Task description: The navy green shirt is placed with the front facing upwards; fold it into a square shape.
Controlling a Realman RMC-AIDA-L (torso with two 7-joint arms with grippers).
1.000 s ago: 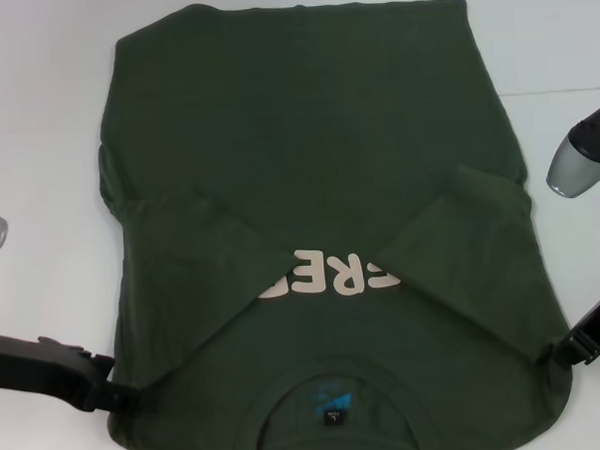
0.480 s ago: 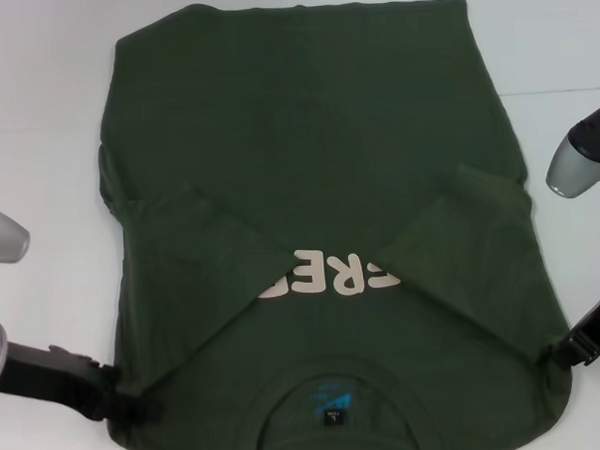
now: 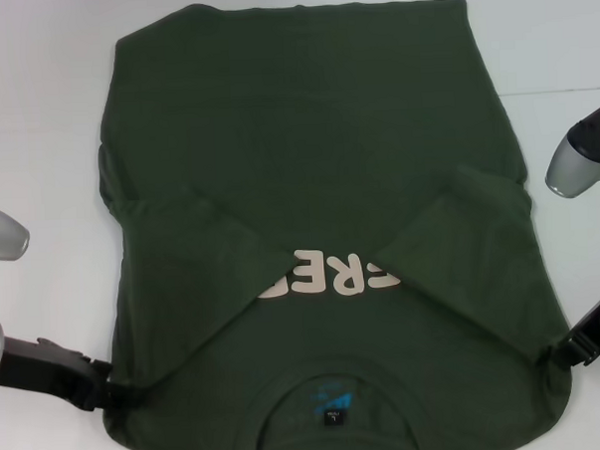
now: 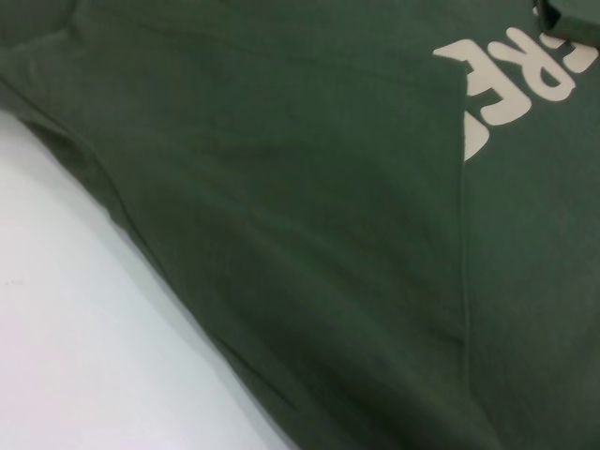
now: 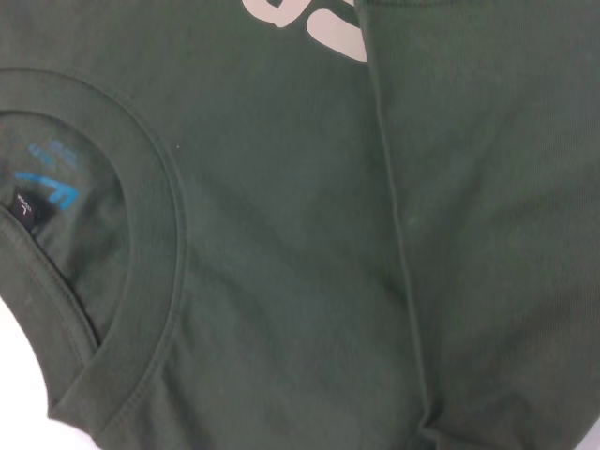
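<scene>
Both sleeves were already folded inward over the shirt (image 3: 317, 164), which lay flat on the white table (image 3: 36, 117), collar nearest the robot. The left gripper (image 3: 113, 396) and right gripper (image 3: 557, 356) sat at the two shoulder corners; the right jaws were clenched on cloth; whether the left jaws were could not be told. Judged advice: lift both corners level and together, carrying them toward the far hem so the fold lands square.

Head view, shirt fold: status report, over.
Left gripper and right gripper at shoulder corners of navy green shirt. Both sleeves folded in, lettering half covered. Nothing obstructing.

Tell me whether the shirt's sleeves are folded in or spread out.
Folded in: both sleeves of the navy green shirt lie across the chest, covering the ends of the cream letters.
</scene>
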